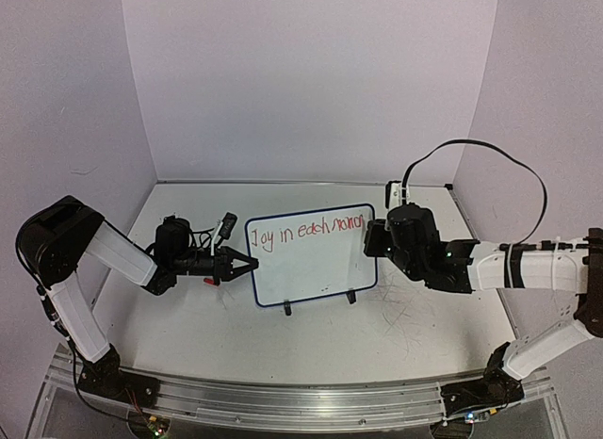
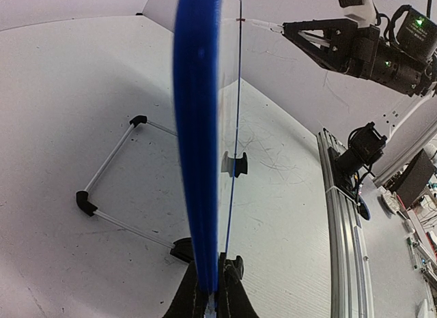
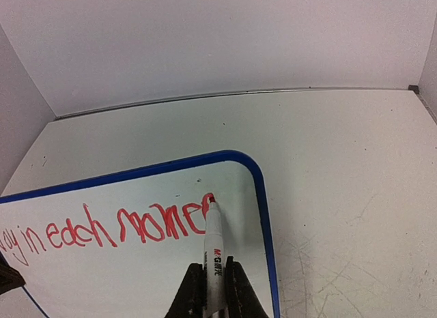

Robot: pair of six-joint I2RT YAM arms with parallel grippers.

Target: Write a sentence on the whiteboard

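A: While the marker [image 3: 214,239] tip sits on the board [image 1: 311,265], what holds what?

B: Right gripper [image 3: 208,285] pinches the marker's barrel, tip at the last red letter. Left gripper [image 2: 210,291] is pressed tight on the board's blue rim [image 2: 198,127], at its left edge. The board stands on its two feet [image 1: 350,296], mid-table [image 1: 188,326], between the arms.

A: The sentence [image 1: 311,228]?

B: Along the board's top edge. Reads "Joy in each momen"; the final letter looks unfinished, by my judgement.

A: Risks?

B: Little white is left before the right rim. A wide stroke would run onto the blue edge or off the board. Pressing hard at that far corner, opposite the clamp, could twist the board or tip it back. The marker might also slip between the fingers and smear neighbouring letters.
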